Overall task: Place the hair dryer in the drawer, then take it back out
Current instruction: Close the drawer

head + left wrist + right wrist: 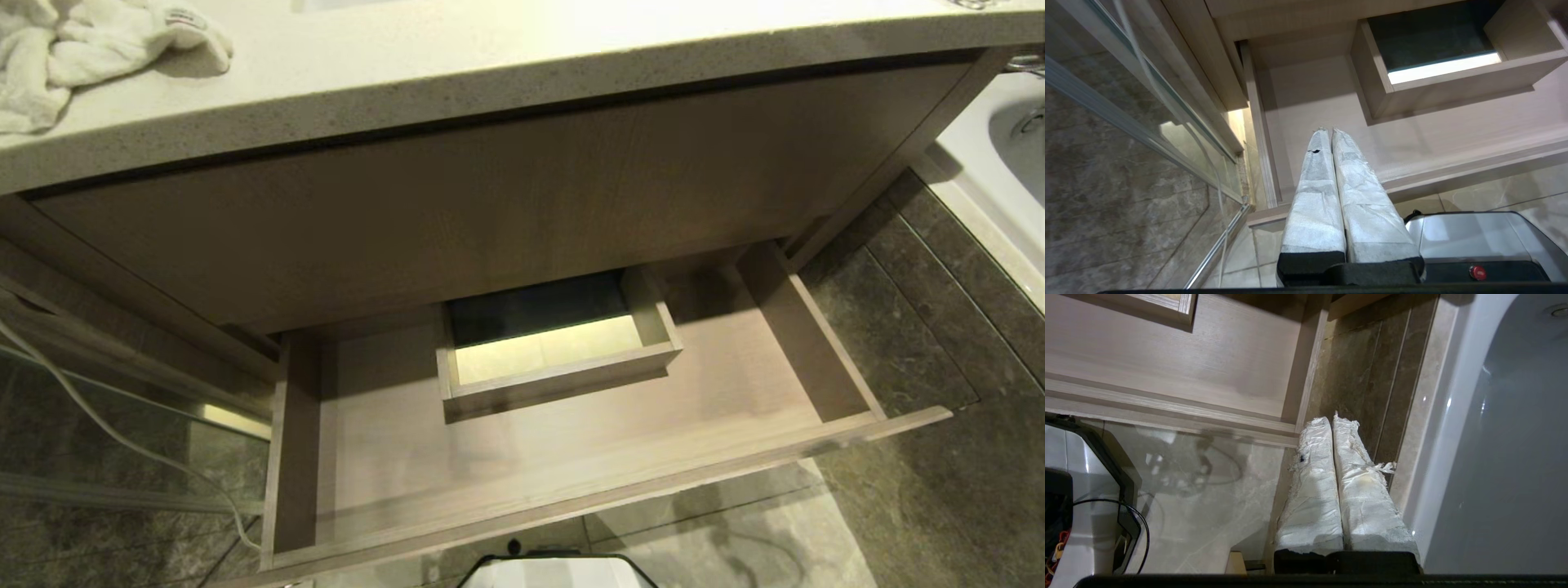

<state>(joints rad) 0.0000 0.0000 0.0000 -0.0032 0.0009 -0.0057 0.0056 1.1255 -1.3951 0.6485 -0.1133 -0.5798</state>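
- The hair dryer is nowhere in any of the three views: not in the drawer (571, 457), not on the countertop (490, 57), not in either gripper. Where it lies cannot be told from here.
- The drawer stands pulled out below the vanity front, and its wooden floor shows bare apart from a small inner box (559, 359) set at the back middle.
- The left gripper (1329, 131) has its wrapped fingers pressed together with nothing between them; it hangs above the drawer's left front corner.
- The right gripper (1331, 420) is likewise fully closed and empty, hovering over the dark floor tiles (1367, 375) just outside the drawer's right side wall, with the white bathtub (1494, 457) close beside it.
- Risk: with the dryer out of sight, any reach would be blind. The robot probably has to look elsewhere first, and a search sweep could pass over the crumpled white towel (90, 49) on the countertop and mistake it for something white to grab.
- Risk: the open drawer juts toward the robot's base (555, 572). Driving or bending forward could knock the drawer front or push it shut.
- Risk: the right gripper sits in a narrow gap between drawer wall and tub edge, so a careless swing could strike either.
- Risk: a thin white cable (122, 433) trails down the glass on the left, and the left arm could snag it when lifting.
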